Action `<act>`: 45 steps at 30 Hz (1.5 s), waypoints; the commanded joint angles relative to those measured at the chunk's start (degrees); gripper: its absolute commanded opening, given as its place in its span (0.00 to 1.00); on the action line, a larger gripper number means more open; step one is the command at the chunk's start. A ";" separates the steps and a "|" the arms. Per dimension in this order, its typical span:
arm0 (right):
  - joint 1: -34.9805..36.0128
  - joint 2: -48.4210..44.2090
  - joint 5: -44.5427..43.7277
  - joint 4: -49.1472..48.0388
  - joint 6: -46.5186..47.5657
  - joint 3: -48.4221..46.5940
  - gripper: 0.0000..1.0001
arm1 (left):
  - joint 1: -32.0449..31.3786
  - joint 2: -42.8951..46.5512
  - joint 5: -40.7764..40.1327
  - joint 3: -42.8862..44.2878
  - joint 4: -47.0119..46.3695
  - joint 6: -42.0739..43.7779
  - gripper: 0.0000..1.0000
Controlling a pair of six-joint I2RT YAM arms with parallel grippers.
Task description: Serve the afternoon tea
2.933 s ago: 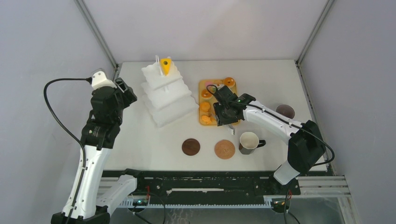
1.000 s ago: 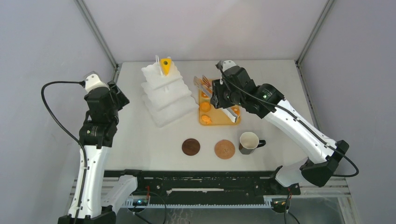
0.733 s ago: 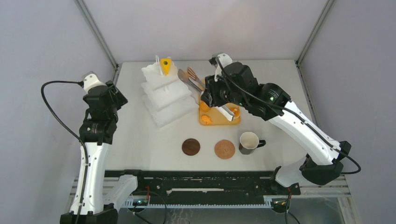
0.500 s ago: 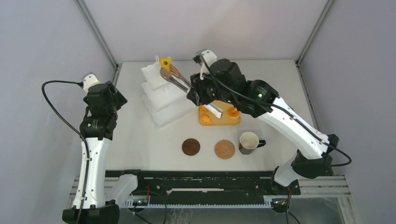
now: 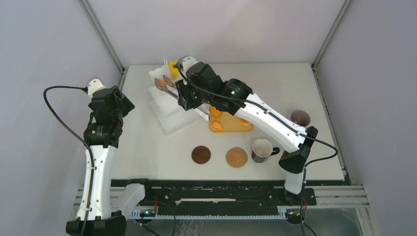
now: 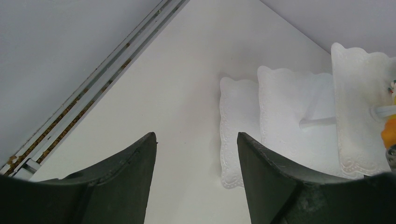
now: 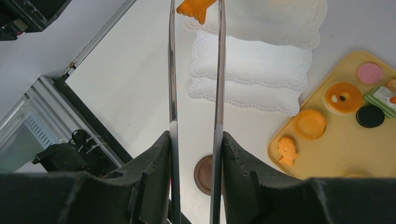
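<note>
My right gripper is shut on metal tongs. The tong tips pinch a small orange pastry over the upper tiers of the white three-tier stand. A yellow cake wedge sits on the top tier. On the tan tray lie a pink round, a black round and orange tarts. My left gripper is open and empty, left of the stand.
Two round brown coasters lie near the front. A dark mug stands right of them and another sits further right. Grey walls close in the table on three sides.
My right arm lifted the tongs with the orange pastry off the tray and swung them left over the white stand. My left arm barely moved.
</note>
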State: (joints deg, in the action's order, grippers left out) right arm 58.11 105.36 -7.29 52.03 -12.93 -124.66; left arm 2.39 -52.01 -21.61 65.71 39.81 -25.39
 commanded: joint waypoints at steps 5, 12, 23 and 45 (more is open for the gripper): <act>-0.94 2.53 -2.82 -6.73 0.74 -4.55 0.09 | 0.53 0.64 0.78 1.70 -1.66 -0.15 0.69; -3.31 5.18 -1.82 -8.97 -0.86 -5.81 0.11 | 0.58 0.31 1.14 1.70 -1.93 0.03 0.69; -3.52 6.55 -0.91 -7.92 -1.47 -6.97 0.51 | 0.66 0.57 1.28 1.22 -1.94 -0.01 0.69; 1.35 -23.10 -4.62 -18.29 -3.41 28.25 0.06 | 0.68 2.45 2.09 1.01 -1.66 -0.10 0.69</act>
State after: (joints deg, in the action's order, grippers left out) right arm 58.89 93.80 -8.27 42.13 -14.50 -105.38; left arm 2.55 -50.72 -20.51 65.71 39.77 -25.45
